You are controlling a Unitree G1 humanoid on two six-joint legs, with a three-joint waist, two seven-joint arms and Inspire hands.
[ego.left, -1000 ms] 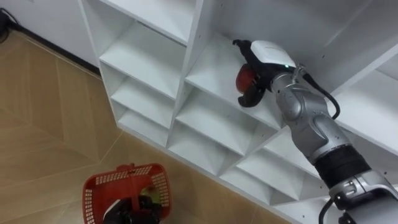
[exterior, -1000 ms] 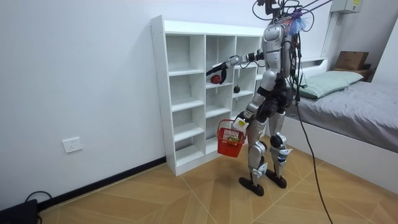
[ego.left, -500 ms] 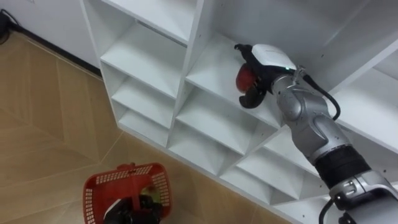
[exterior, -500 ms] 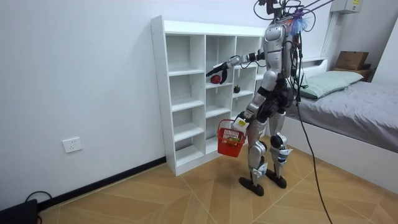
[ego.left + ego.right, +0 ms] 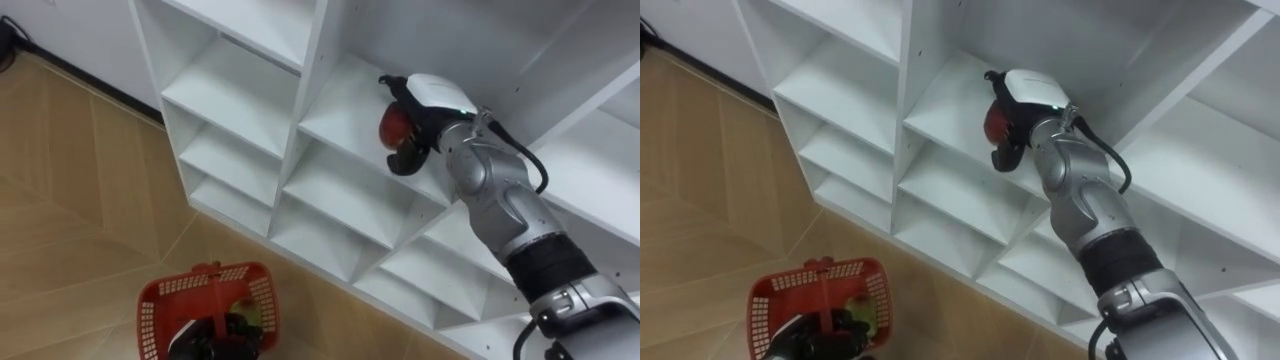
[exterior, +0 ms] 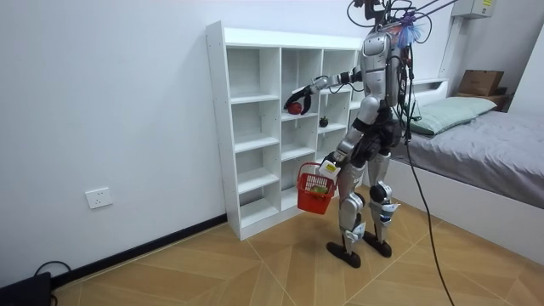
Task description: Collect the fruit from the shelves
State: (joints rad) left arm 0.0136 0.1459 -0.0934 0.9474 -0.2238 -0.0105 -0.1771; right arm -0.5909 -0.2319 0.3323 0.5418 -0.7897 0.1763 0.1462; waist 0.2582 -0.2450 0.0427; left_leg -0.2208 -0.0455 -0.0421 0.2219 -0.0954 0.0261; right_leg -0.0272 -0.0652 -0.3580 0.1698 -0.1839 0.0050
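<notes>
Up close, right hand (image 5: 432,98) is open round a red fruit (image 5: 393,124); room view shows left hand (image 6: 328,169) gripping the basket (image 6: 310,202).

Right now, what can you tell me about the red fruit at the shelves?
The red fruit is small, round and deep red, like an apple or tomato. The right hand has its dark fingers open round it, hiding part of it. It sits at the front of a middle compartment of the white shelf unit, high above the red basket that the left hand carries.
</notes>
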